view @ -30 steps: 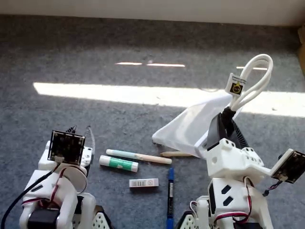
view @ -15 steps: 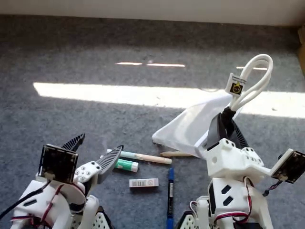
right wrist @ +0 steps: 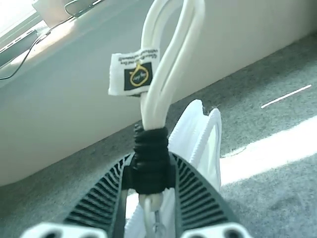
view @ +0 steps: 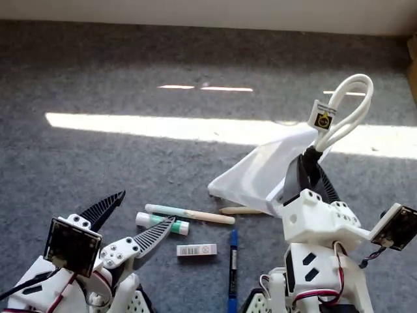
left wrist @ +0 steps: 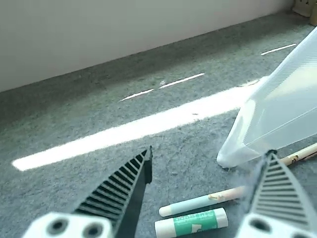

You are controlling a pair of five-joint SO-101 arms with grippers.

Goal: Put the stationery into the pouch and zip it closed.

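**Left claw spread over the glue stick, right claw holding the pouch**

My right claw (view: 310, 165) is clenched on the white loop cord (view: 346, 104) right of centre in the high view. It holds that end of the pouch (view: 260, 171) raised, while the other end rests on the carpet (view: 98, 78) near the pens. The pouch looks light, thin and floppy, so I judge the cord the firmest hold. My left claw (view: 148, 208) is raised at lower left, spread wide over the glue stick (view: 163, 223). That stick looks stiff, smooth and round, so I'd pinch its middle to stop it rolling.
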